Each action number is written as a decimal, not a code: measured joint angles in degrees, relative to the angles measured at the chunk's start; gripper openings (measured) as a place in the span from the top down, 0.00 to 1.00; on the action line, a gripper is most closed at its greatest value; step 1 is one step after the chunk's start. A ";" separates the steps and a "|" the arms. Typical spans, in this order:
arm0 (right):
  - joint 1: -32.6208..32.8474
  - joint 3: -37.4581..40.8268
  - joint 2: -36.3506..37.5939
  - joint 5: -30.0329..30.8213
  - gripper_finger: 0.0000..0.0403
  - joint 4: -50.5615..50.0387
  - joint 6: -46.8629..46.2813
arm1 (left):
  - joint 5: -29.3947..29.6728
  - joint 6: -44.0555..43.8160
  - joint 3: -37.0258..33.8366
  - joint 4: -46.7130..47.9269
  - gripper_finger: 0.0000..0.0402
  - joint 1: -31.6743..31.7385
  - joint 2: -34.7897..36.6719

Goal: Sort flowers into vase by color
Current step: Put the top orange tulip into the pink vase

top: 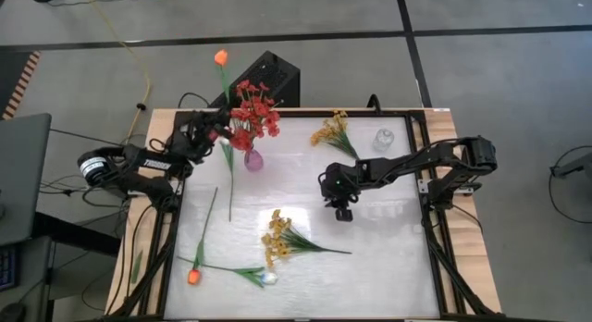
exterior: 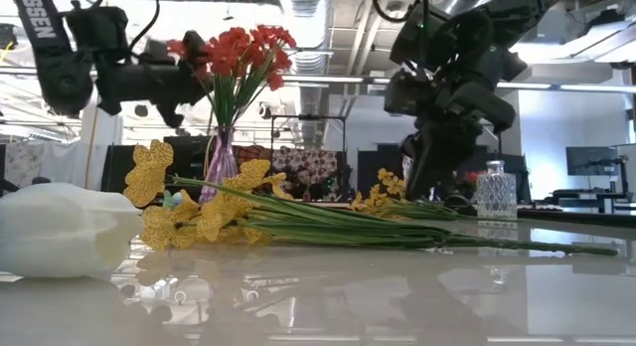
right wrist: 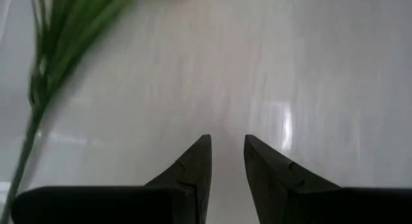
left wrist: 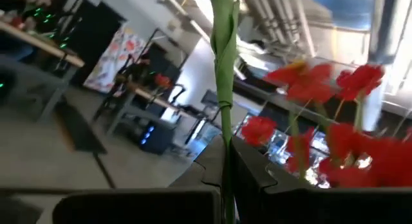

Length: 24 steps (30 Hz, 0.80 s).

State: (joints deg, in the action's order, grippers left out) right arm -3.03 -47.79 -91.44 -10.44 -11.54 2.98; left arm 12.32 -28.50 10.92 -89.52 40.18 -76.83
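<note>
Jaws of the left gripper (top: pixel 218 132) are clamped on the green stem of an orange tulip (top: pixel 221 57), upper left of the high view, blossom past the table's far edge, right beside the purple vase (top: pixel 252 159) holding red blossom sprays (top: pixel 254 109). Right gripper (top: pixel 343 211) hovers mid-table, centre-right, fingers slightly parted, holding nothing. One yellow spray (top: pixel 331 130) lies upper centre near a clear glass vase (top: pixel 383 139); another yellow spray (top: pixel 276 235) lies lower centre. Second orange tulip (top: pixel 194 276) and a white tulip (top: pixel 269 278) lie lower left on the white table (top: pixel 388 257).
</note>
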 joint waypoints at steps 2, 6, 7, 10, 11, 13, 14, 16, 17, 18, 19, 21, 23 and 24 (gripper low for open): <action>0.04 0.00 -0.57 0.00 0.71 6.04 -0.04 | 0.48 -0.55 -1.02 -0.14 1.00 -0.05 0.54; -0.01 -0.03 -3.06 0.03 0.71 23.19 0.40 | 1.50 -0.61 -1.71 -0.13 1.00 -0.61 2.44; -0.22 -0.04 -3.97 0.07 0.71 27.86 1.07 | 1.50 -0.56 -1.71 -0.14 1.00 -0.77 3.30; -1.14 -0.10 -7.63 0.05 0.71 43.20 1.87 | 1.44 -0.43 -1.71 -0.15 1.00 -1.43 6.45; -1.62 -0.14 -9.07 0.04 0.71 47.70 1.96 | 1.36 0.05 -1.71 -0.23 1.00 -1.98 7.32; -2.78 -1.15 -12.37 0.07 0.71 55.08 2.94 | 1.08 1.07 -1.71 -0.08 1.00 -3.21 8.57; -3.33 -1.84 -13.79 0.08 0.71 56.92 3.72 | 0.99 1.47 -1.71 0.03 1.00 -3.93 9.12; -4.62 -4.42 -16.74 0.06 0.71 58.76 4.33 | 1.53 2.40 -1.66 -0.24 1.00 -5.56 9.59; -5.29 -5.91 -17.95 0.08 0.71 58.58 4.09 | 2.10 3.27 -1.68 -0.12 1.00 -6.30 9.67; -5.88 -7.40 -19.39 0.05 0.70 58.38 3.68 | 2.72 4.31 -1.69 0.00 1.00 -7.01 9.67; -6.39 -9.01 -20.61 0.01 0.70 58.39 3.24 | 3.42 5.17 -1.69 -0.15 1.00 -7.72 9.67; -7.26 -11.53 -22.85 -0.15 0.69 58.24 3.13 | 5.20 6.00 -1.69 -0.18 1.00 -9.16 9.70; -8.07 -14.10 -24.50 -0.26 0.66 58.18 3.04 | 7.25 8.14 -1.69 -0.04 1.00 -10.21 10.23; -8.40 -14.70 -25.00 -0.37 0.65 58.07 3.04 | 7.98 9.39 -1.69 -0.14 1.00 -10.69 10.68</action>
State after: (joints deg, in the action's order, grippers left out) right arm -11.43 -62.49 -116.43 -10.81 46.52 6.02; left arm 20.30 -19.12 9.23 -89.65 29.49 -66.15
